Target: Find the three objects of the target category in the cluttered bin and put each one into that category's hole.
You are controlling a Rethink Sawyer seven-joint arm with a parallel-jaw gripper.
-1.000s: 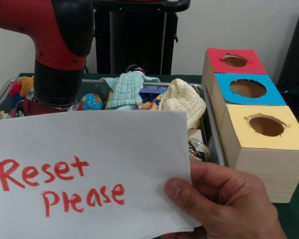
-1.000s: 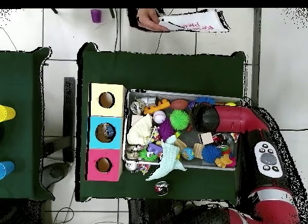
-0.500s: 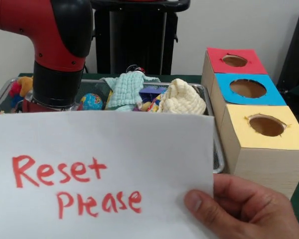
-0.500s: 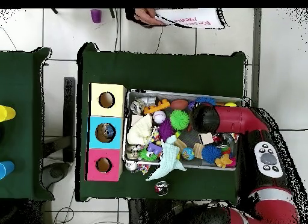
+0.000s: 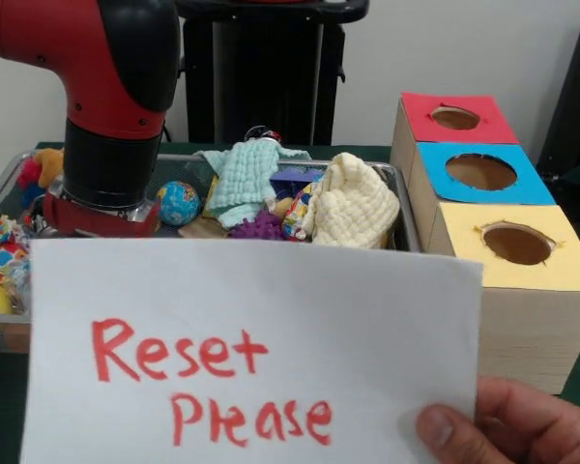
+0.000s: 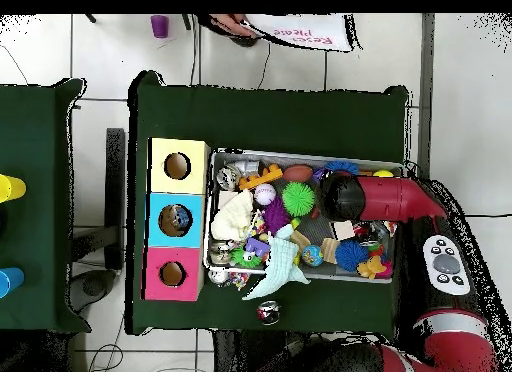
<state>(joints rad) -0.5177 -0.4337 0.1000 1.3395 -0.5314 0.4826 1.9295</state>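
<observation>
The silver wire-mesh bin (image 5: pixel 407 215) is full of toys and cloths; it also shows in the overhead view (image 6: pixel 300 155). My red and black arm (image 5: pixel 111 145) reaches down into the bin's left part in the front view. In the overhead view the arm (image 6: pixel 345 198) covers the gripper. A sheet of paper hides the gripper from the front. Three wooden boxes with holes stand beside the bin: red top (image 5: pixel 456 118), blue top (image 5: pixel 480 172), yellow top (image 5: pixel 515 246).
A person's hand (image 5: pixel 522 425) holds a white paper (image 5: pixel 261 348) reading "Reset Please" in front of the bin. A cream knitted cloth (image 5: pixel 353 201), a mint cloth (image 5: pixel 244 172) and a globe ball (image 5: pixel 179 202) lie in the bin. A small round object (image 6: pixel 268 310) lies on the table outside it.
The paper and the hand have moved right and down in the front view, uncovering more of the bin's left side. The arm has not moved.
</observation>
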